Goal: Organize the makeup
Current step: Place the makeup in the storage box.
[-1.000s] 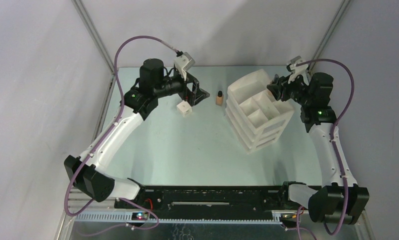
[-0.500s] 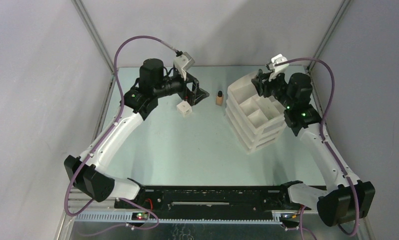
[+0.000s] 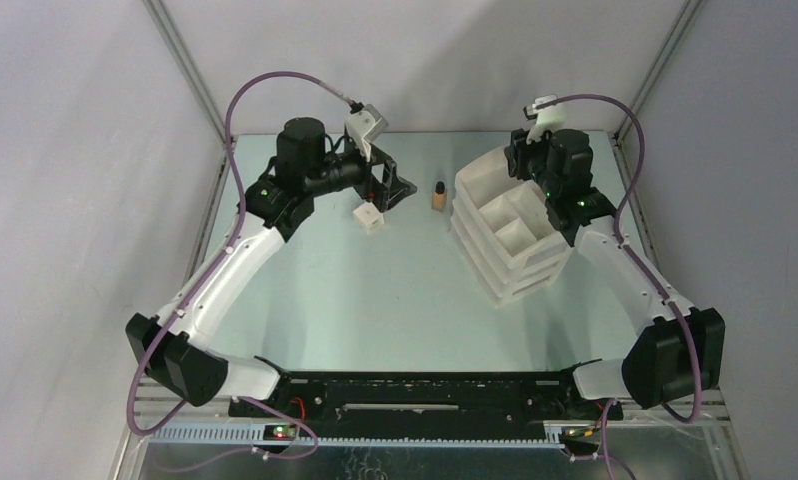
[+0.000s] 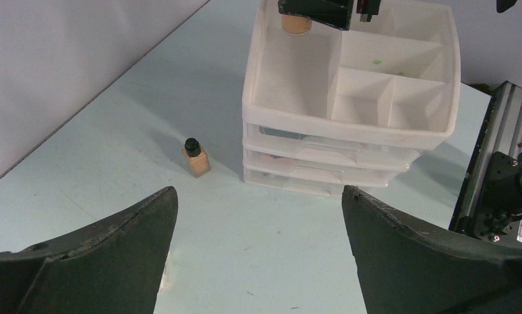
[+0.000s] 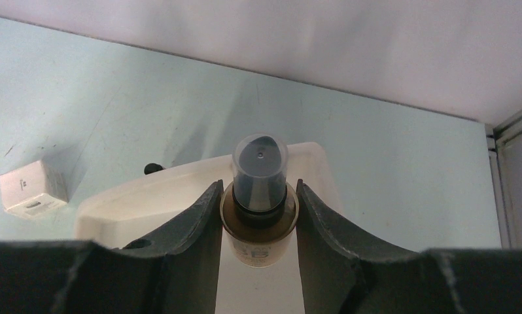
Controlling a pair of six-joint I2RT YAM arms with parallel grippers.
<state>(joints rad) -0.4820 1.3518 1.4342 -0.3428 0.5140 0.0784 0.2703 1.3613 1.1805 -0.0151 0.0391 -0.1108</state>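
Right wrist view: right gripper (image 5: 258,196) is clamping a beige bottle (image 5: 259,163) by its body, holding it upright over the white drawer organizer (image 3: 520,272), which is sitting at 2 o'clock on the table (image 3: 375,295). Left gripper (image 4: 258,191) is hovering at 11 o'clock, fingers spread, empty. Second beige bottle (image 3: 438,196) is standing at 12 o'clock, with a small white box (image 3: 368,216) lying near its 8 o'clock.

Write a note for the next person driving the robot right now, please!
Left fingers: open, empty, near the small white box on the table.
Right fingers: shut on a beige bottle over the organizer's top tray, big compartment; not released yet.
Second bottle stands on the table beside the organizer.
Left to do: release this bottle, then store the second bottle and box.
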